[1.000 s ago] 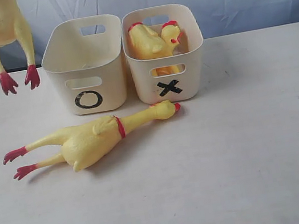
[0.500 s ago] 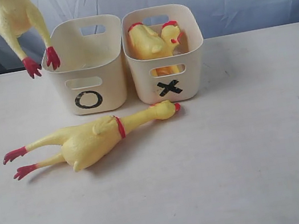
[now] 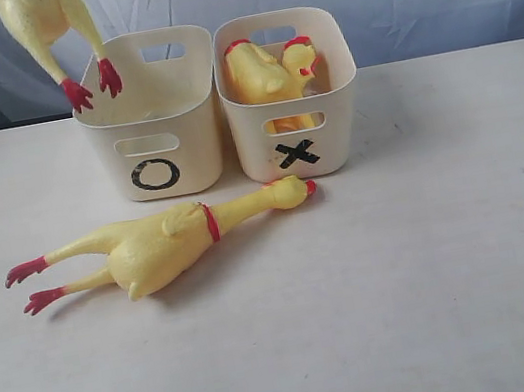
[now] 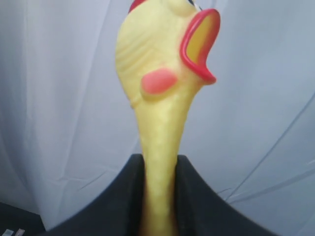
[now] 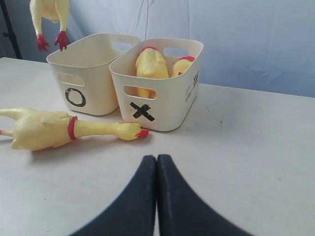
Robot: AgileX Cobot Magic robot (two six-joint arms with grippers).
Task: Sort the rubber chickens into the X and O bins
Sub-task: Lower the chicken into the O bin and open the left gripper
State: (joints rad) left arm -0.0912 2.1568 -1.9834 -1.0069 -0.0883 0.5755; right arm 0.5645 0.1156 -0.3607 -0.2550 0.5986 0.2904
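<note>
Around two bins (image 3: 156,143) (image 3: 328,78), one lying chicken (image 3: 164,244), one hanging chicken (image 3: 44,26), two chickens (image 3: 256,75) (image 3: 302,57) binned

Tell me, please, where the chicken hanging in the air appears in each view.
Exterior view: the hanging chicken is upper left, feet by the O bin's left rim.
Left wrist view: head and neck fill the centre, neck in the left tool.
Right wrist view: top left corner, legs above the O bin.
Shared landmark: the O bin, absent from the left wrist view.
</note>
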